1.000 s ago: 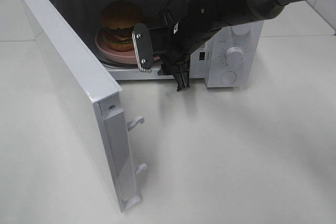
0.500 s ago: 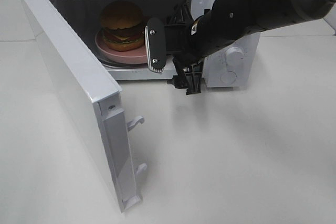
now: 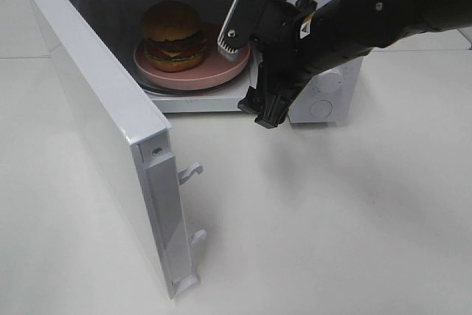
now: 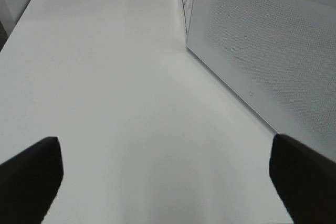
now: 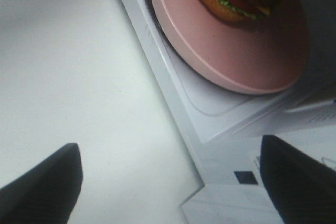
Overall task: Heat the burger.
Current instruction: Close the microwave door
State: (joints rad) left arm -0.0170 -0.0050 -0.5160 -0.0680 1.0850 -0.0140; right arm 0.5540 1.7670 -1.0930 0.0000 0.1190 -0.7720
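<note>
My right claw [image 3: 247, 82] has swung up and back from the mouth of the boxy white microwave oven [image 3: 324, 101], jaws now spread wide and gripping nothing; a second ago they stood narrower, low by the front edge of the flat round pink plate [image 3: 221, 73]; the round burger [image 3: 172, 31] with its glossy golden-brown bun sits on that plate inside the cavity; loading looks finished to me; the white hinged door [image 3: 96, 108] stands wide open over the pale worktop [image 3: 332, 219] and wants shutting next; my left claw [image 4: 168, 179] hangs spread and empty just outside that door.
</note>
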